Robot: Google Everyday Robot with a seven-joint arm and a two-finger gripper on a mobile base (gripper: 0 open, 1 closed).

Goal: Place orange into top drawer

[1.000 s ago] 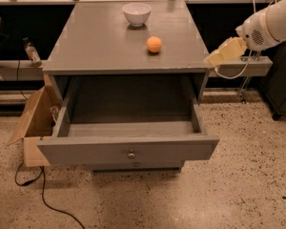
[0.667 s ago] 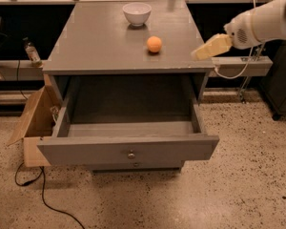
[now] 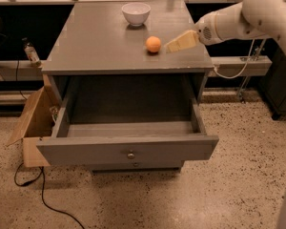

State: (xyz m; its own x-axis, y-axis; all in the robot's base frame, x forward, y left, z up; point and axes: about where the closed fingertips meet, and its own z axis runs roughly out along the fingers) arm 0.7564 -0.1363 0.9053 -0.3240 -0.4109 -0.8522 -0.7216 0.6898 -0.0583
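The orange (image 3: 153,44) is a small smooth ball lying on the grey cabinet top (image 3: 95,37), right of centre. My gripper (image 3: 170,46) reaches in from the right above the cabinet top, with its tan fingertips just right of the orange and very close to it. The white arm (image 3: 243,15) behind it runs to the upper right corner. The top drawer (image 3: 128,148) is pulled out wide below the cabinet top, its inside is bare, and a small round knob sits on its front panel.
A white bowl (image 3: 136,12) stands at the back of the cabinet top. A lower drawer front (image 3: 136,166) shows under the open one. A cardboard box (image 3: 31,123) leans at the cabinet's left, with a black cable (image 3: 47,206) on the speckled floor.
My gripper has moved left from beyond the cabinet's right edge, over the top, up to the orange. The orange, bowl and drawer have not moved.
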